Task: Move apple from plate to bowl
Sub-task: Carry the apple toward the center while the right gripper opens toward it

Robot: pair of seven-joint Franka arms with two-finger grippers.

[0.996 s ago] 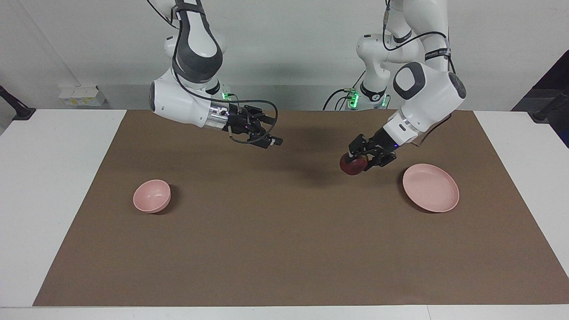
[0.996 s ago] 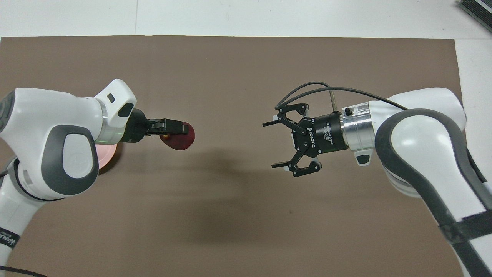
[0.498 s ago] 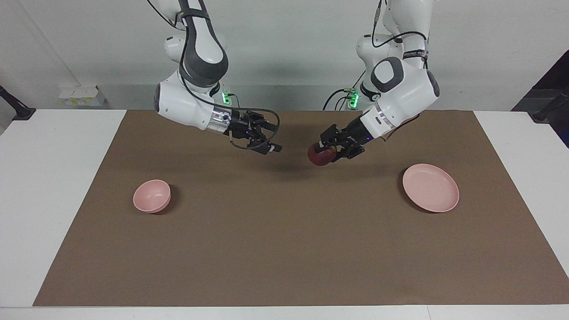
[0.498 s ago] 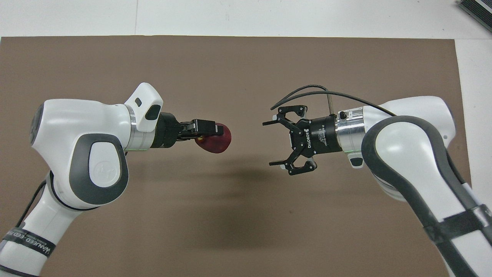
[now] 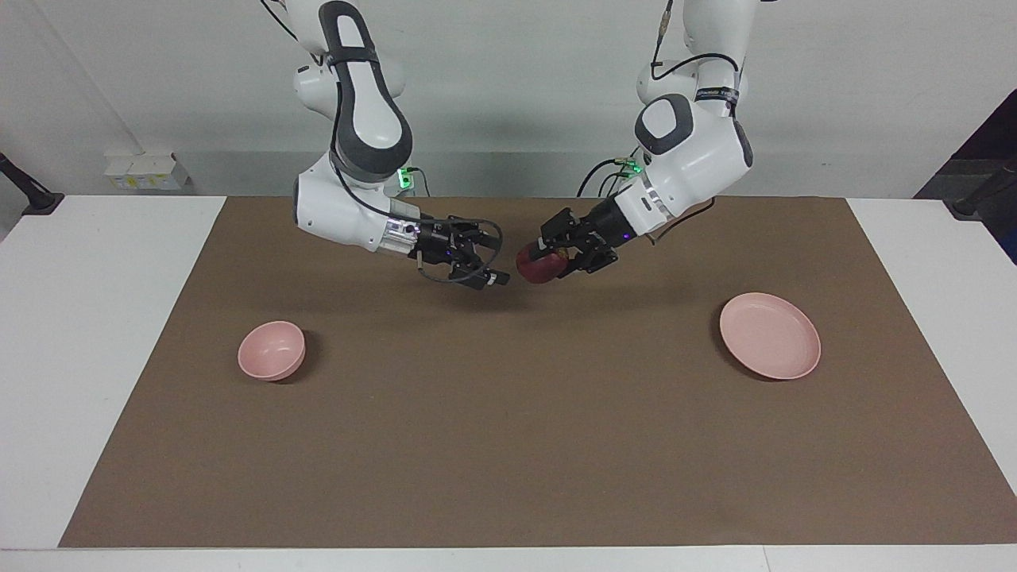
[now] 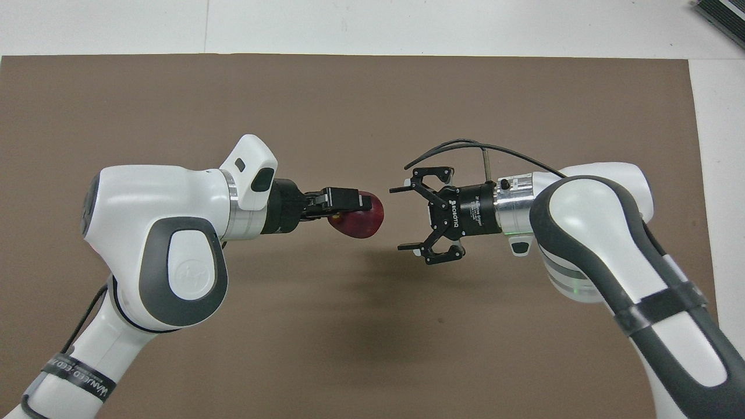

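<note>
Your left tool (image 5: 548,258) is gripping the apple (image 5: 537,268) in the air over the middle of the brown mat (image 5: 508,445) on the bench (image 5: 95,318). Your right tool (image 5: 493,274) is facing it with fingers spread, just beside the apple, not touching. The plate (image 5: 770,335) and the bowl (image 5: 272,350) are sitting empty at the mat's two ends.

Apple (image 5: 537,267) midair between bowl (image 5: 272,349) and plate (image 5: 769,335), mid-table.
</note>
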